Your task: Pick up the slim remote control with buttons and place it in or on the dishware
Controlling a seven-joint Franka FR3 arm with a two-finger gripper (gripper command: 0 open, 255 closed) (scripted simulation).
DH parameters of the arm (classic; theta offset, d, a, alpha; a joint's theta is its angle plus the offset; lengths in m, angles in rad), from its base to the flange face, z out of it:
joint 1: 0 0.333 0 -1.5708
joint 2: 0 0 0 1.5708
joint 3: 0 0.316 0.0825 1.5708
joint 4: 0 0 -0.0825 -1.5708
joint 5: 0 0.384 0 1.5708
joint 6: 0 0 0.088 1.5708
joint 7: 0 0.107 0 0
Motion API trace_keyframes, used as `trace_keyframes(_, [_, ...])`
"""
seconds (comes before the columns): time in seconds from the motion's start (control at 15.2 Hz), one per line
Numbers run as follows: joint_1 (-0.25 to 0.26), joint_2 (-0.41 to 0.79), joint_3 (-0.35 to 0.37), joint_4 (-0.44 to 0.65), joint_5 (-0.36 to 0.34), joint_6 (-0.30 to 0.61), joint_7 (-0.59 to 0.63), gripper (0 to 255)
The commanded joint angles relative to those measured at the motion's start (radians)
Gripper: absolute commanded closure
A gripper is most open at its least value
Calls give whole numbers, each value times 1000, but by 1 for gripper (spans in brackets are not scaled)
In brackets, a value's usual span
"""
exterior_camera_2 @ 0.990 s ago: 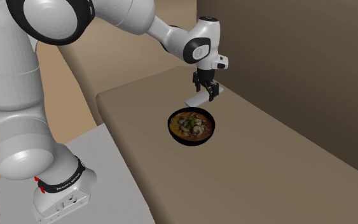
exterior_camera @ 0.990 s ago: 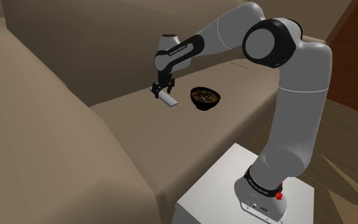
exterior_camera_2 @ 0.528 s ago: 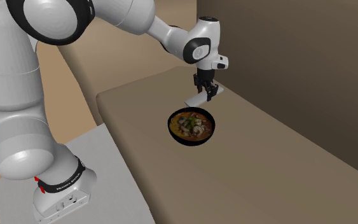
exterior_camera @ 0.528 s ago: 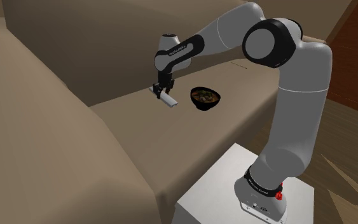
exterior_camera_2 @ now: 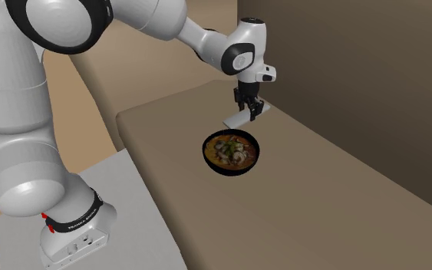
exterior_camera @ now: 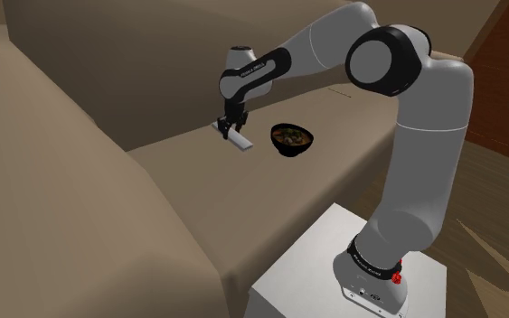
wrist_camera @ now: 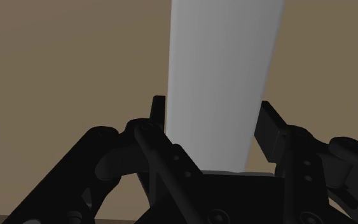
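The pale slim remote (wrist_camera: 225,76) is clasped between the jaws, still down on the seat; transfer to the black food-filled bowl (exterior_camera_2: 233,153) nearby is still to be done.

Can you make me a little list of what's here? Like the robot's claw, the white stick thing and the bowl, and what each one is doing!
claw: shut on the remote
remote: plain white, slim, clasped between the claw's fingers
bowl: black, with food in it, standing near the remote, apart from it
tan surface: the bowl stands on it
arm: white, reaching from its stand to the remote
job so far: remote not yet in the bowl
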Motion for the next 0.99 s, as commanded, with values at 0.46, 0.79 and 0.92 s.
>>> trace_keyframes(0.46, [2, -57, -1, 45, -4, -101, 1, 255])
trace_keyframes(0.79, [3, -81, -2, 80, -5, -160, 1, 255])
trace_keyframes(0.92, [3, -90, -2, 95, -6, -185, 0, 255])
